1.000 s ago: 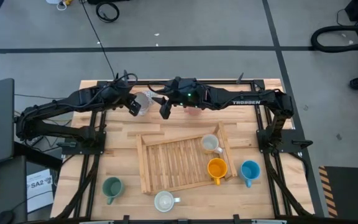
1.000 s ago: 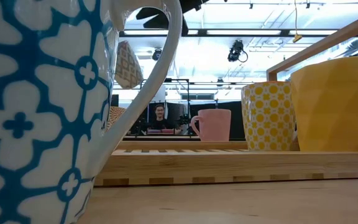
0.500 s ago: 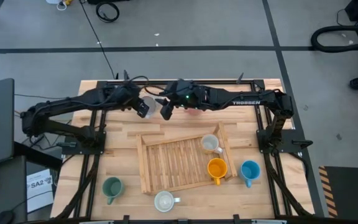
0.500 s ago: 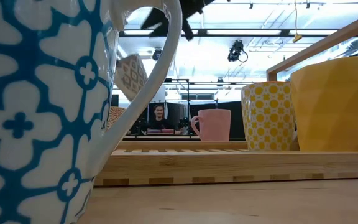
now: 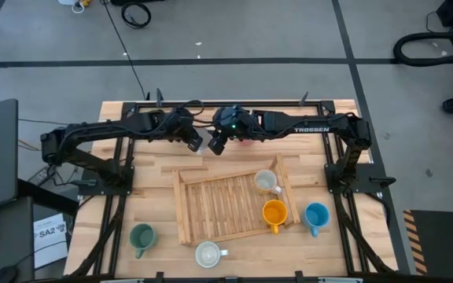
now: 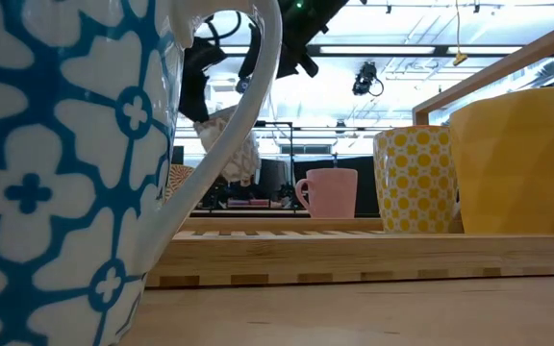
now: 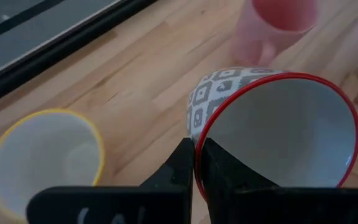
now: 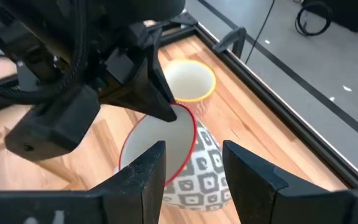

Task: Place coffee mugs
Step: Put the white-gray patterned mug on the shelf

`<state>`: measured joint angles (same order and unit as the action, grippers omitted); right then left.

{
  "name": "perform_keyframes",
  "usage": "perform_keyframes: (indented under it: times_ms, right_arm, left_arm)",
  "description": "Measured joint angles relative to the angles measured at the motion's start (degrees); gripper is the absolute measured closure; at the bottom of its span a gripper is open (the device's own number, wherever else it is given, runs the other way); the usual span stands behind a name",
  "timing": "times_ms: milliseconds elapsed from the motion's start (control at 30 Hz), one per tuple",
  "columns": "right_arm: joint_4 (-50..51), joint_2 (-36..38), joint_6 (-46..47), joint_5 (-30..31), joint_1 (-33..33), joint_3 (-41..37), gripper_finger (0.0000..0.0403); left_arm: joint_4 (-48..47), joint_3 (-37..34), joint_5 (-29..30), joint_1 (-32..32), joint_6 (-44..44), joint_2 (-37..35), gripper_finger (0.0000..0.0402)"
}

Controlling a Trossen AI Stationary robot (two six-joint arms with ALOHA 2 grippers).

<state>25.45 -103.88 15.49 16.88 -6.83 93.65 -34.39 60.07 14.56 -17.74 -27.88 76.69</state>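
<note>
Wood table: two mugs on rack (image 5: 230, 206), several off. Left gripper (image 7: 194, 163) pinches red-rimmed mug (image 7: 272, 134) by its rim; right gripper (image 8: 191, 165) open, empty, alongside.

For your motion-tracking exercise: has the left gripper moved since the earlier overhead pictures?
Yes. The left gripper, shut on the red-rimmed patterned mug, has shifted rightward along the table's far edge, toward the right gripper.

One camera looks straight down; one sits low on the worktop (image 5: 148, 169); both wrist cameras closely see the red-rimmed mug (image 7: 272, 134).
</note>
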Motion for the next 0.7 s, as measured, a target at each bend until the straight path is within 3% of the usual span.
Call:
perform_keyframes:
  times_ms: [700]
  right_arm:
    - [4.8, 0.0, 0.1, 2.6, 0.0, 0.0, 0.024]
  left_arm:
    - [7.2, 0.0, -1.8, 2.3, 0.0, 0.0, 0.0379]
